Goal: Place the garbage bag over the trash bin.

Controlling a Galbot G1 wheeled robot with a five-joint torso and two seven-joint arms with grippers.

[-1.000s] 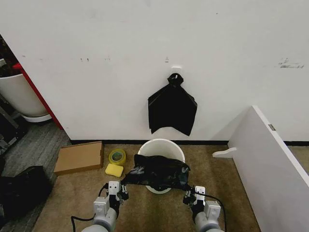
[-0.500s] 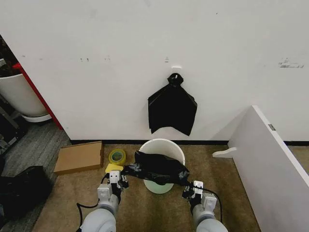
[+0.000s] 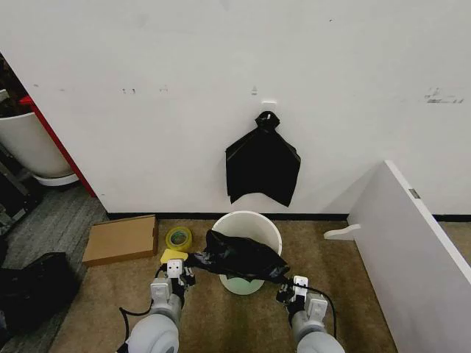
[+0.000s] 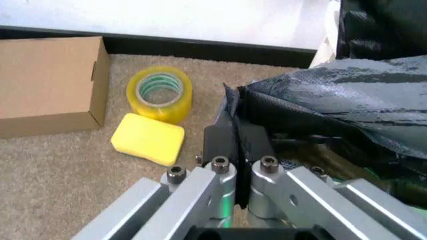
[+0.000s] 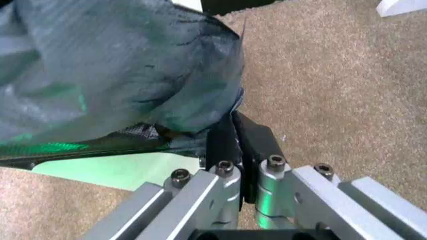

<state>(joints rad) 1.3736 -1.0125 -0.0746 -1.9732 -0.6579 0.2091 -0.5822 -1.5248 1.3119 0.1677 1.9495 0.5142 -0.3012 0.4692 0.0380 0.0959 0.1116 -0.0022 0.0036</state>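
1. White wall and brown carpet lie ahead of me; a flat black bundle (image 3: 263,168) hangs on the wall beyond both my grippers, and a white panel (image 3: 412,250) leans off to my right.
2. My left gripper (image 3: 174,275) is clamped on one edge of the garbage bag (image 3: 237,256), the film pinched between its fingers (image 4: 227,145).
3. My right gripper (image 3: 293,290) is likewise clenched on the opposite edge, the plastic caught at its fingertips (image 5: 230,137).
4. Between my two grippers the bag hangs stretched and crinkled, draped over the near side of the trash bin (image 3: 246,223); the bin's far rim is uncovered.
5. Just outside my left gripper lie a yellow sponge (image 4: 147,138), a tape roll (image 4: 159,93) and a cardboard box (image 4: 48,84).
6. I judge I am mid-way in spreading the mouth over the bin. Next calls for opening both grippers to release the edges of the bag.
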